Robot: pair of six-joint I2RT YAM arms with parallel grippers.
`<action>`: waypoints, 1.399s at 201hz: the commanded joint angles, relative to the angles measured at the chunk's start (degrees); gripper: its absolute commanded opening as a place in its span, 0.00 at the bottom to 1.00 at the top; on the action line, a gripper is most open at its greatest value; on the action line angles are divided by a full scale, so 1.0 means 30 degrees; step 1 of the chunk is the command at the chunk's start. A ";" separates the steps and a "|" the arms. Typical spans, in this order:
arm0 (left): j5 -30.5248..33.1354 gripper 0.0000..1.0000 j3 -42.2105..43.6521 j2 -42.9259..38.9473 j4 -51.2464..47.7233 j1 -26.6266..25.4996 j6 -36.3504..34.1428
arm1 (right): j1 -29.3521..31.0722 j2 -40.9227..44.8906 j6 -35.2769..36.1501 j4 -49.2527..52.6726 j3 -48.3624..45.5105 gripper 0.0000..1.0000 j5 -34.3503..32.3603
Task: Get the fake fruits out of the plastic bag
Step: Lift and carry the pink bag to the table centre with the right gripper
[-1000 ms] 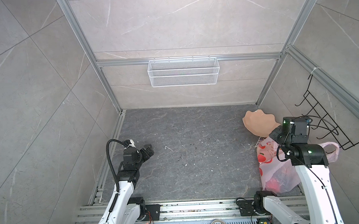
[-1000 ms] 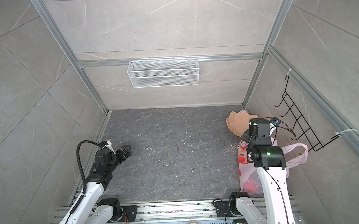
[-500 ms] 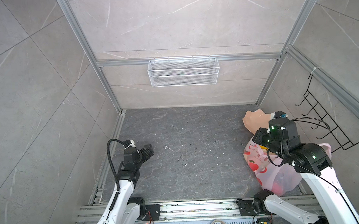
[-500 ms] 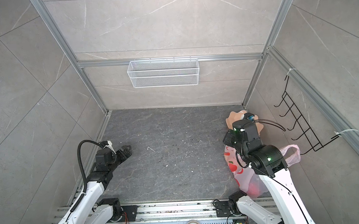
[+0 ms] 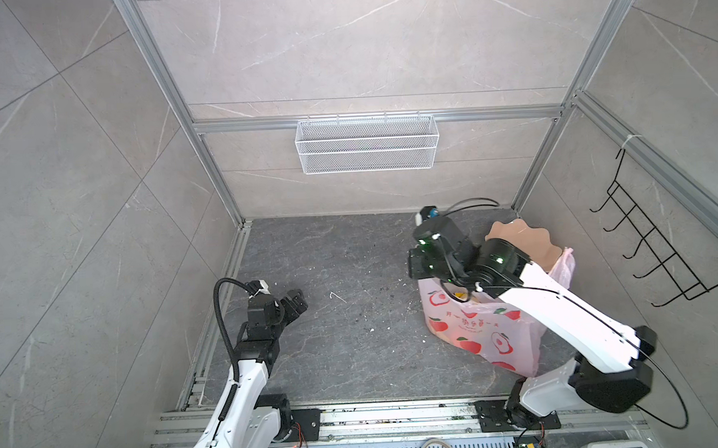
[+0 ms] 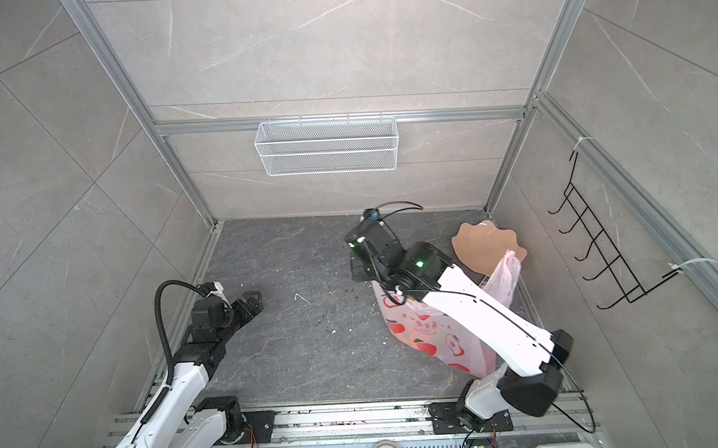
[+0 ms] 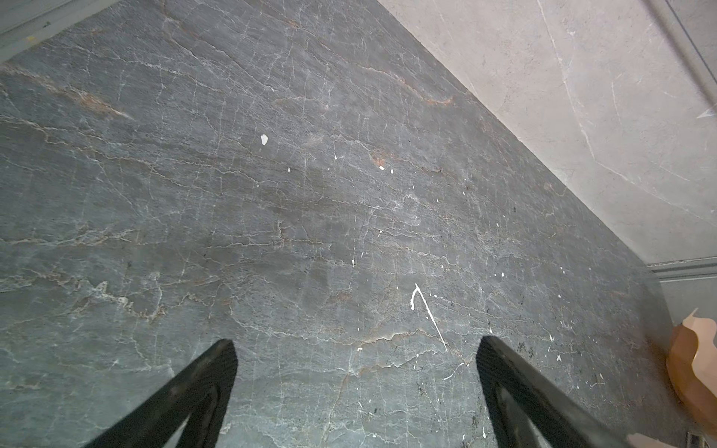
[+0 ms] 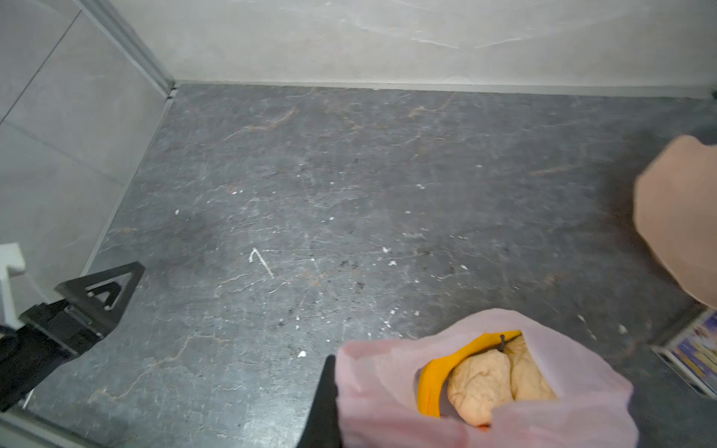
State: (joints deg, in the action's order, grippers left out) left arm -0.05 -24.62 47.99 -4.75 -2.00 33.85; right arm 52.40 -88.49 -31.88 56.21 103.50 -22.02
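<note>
Fake fruits fill plastic bag gripped by right end effector.

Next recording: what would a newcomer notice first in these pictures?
The pink plastic bag with red fruit prints, on the right of the dark tabletop, its rim pinched by the right gripper. Through its mouth show a yellow banana and beige lumpy fruits; the left gripper hangs open, far left.

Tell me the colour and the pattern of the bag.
The bag is translucent pink with red fruit prints; a top view shows it best.
</note>
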 commanded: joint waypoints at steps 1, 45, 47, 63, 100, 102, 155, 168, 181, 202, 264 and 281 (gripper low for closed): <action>0.0311 0.99 -0.0021 -0.0346 0.0026 -0.0070 -0.0284 | 0.0922 -0.2129 0.1456 -0.0948 0.2749 0.00 0.0647; 0.0612 0.99 0.0103 -0.0781 -0.0150 -0.0067 -0.0203 | 0.2319 -0.8306 0.2885 0.0936 1.0865 0.00 0.1492; 0.0621 1.00 0.0117 -0.0803 -0.0146 -0.0081 -0.0185 | 0.2427 -0.8789 0.2971 0.1240 1.1570 0.00 0.1457; 0.0736 1.00 0.0156 -0.0849 -0.0148 -0.0070 -0.0182 | 0.2922 -1.1443 0.3306 0.3072 1.6229 0.00 0.1681; 0.0922 1.00 0.0180 -0.0858 -0.0215 -0.0086 -0.0186 | 0.3333 -1.5028 0.3448 0.6249 2.2970 0.00 0.1514; 0.0918 0.99 0.0187 -0.0851 -0.0220 -0.0085 -0.0180 | 0.3333 -1.5041 0.3448 0.6327 2.3021 0.00 0.1489; 0.1176 0.99 -0.0149 -0.1005 -0.0760 -0.0074 -0.0121 | 0.3930 -1.1370 0.3964 0.4576 1.7654 0.47 0.0612; 0.1341 0.99 -0.0396 -0.1071 -0.1385 -0.0081 0.0336 | 0.4187 -0.9767 0.4120 0.3394 1.5524 0.61 0.0422; 0.1250 0.99 -0.0820 -0.1055 -0.2279 -0.0083 0.0958 | 0.4322 -0.8182 0.4152 0.2421 1.3317 0.71 0.0235; 0.0981 0.99 -0.1954 -0.1114 -0.4135 -0.0082 0.1725 | 0.4555 -0.5754 0.4020 0.1482 1.0553 0.79 0.0057; 0.0170 0.99 -0.9614 -0.1848 -1.1625 -0.0084 -0.0628 | 0.4872 0.0870 0.3234 -0.1098 0.2512 0.83 -0.3190; -0.0844 0.99 -1.2994 -0.1365 -1.3734 -0.0088 -0.2312 | 0.4859 0.2881 0.2974 -0.2393 -0.0452 0.83 -0.4583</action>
State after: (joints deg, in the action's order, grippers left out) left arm 1.50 -51.51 43.75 -34.50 -2.00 34.81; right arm 66.81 -85.67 -20.97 54.52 112.05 -27.38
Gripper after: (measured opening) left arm 0.987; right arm 0.829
